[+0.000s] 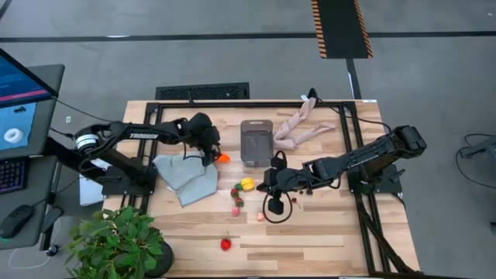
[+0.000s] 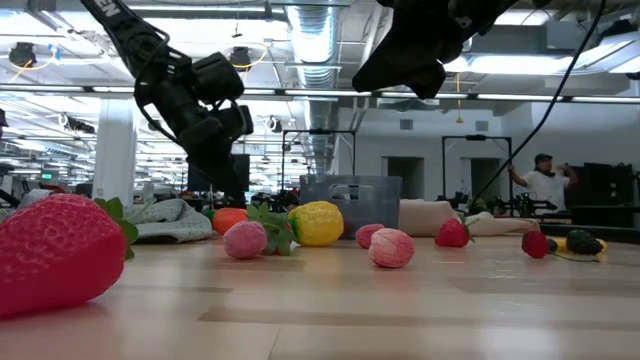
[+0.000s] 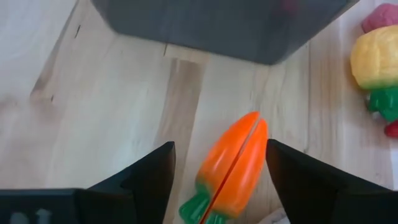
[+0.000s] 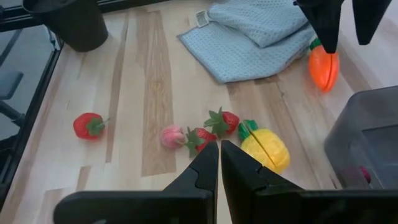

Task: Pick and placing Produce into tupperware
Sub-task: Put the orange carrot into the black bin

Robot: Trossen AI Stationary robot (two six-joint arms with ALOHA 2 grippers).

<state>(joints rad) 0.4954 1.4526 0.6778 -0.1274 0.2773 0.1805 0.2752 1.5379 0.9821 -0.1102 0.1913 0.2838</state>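
Observation:
My left gripper [image 3: 221, 167] is open just above the orange carrot [image 3: 239, 149], one finger on either side, touching nothing. The carrot [image 1: 223, 157] lies on the table between the grey-blue cloth and the clear-greyish tupperware [image 1: 256, 142]. The tub stands on the table and something reddish shows inside it [image 4: 364, 175]. My right gripper [image 4: 219, 163] is shut and empty. It hovers high over the loose produce: the yellow pineapple [image 4: 266, 148], strawberries [image 4: 219, 121], a pink berry [image 4: 171, 136] and a lone strawberry [image 4: 89, 125].
A folded grey-blue cloth [image 1: 186, 174] lies just left of the carrot. A beige limb-shaped object [image 1: 298, 124] rests at the far edge beside the tub. A potted plant [image 1: 116, 240] stands at the near left corner. Dark berries [image 1: 294, 203] and more pink berries [image 1: 260, 216] are scattered mid-table.

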